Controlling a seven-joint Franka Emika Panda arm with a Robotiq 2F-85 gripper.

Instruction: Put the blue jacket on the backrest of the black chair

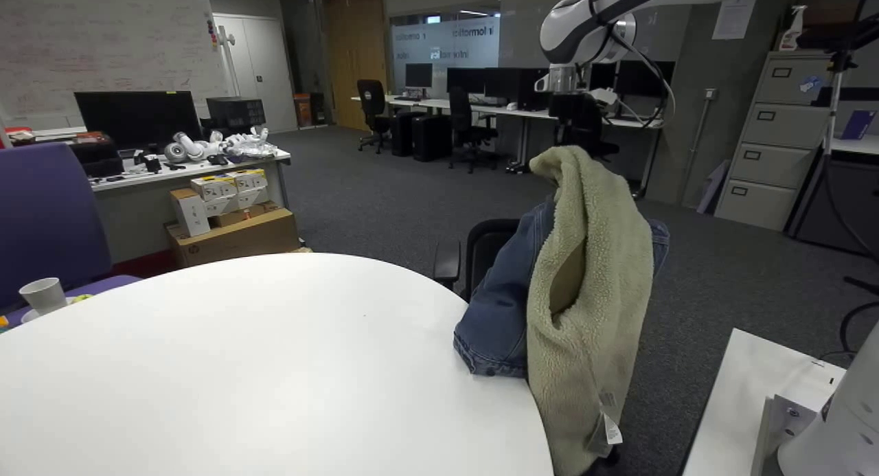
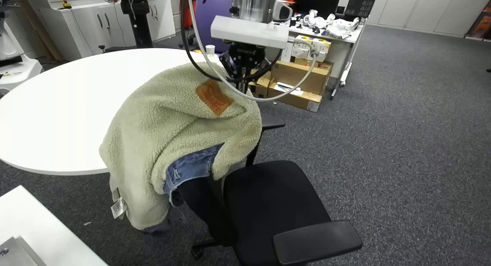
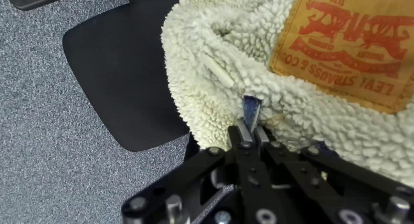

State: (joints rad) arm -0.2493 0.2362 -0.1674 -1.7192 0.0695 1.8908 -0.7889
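Apparently the job is well along but not finished. The near part of the blue jacket [image 2: 165, 120] hangs low beside the backrest [image 2: 207, 206] of the black chair [image 2: 276, 204], fleecy lining [image 2: 134, 143] outward; farther on, the garment bunches over the backrest's top, an orange patch [image 2: 214, 98] near its upper edge. Beyond that, in an exterior view, an upper corner [image 1: 487, 248] of the backrest shows bare, next to a denim fold [image 1: 498, 332] that overlaps the edge of a round white surface [image 1: 275, 366]; whether it rests there I cannot tell. What is left, I judge, is settling the jacket over that corner and letting go. As for the fingers [image 3: 244, 132], closest in the wrist view, they are drawn together with a narrow blue strip [image 3: 251, 109] of the jacket between their tips, pinched by the look of it. Lining crowds just beside both tips, the patch lies a little past them, and the chair's seat [image 3: 123, 75] shows beyond the jacket's edge, well apart.
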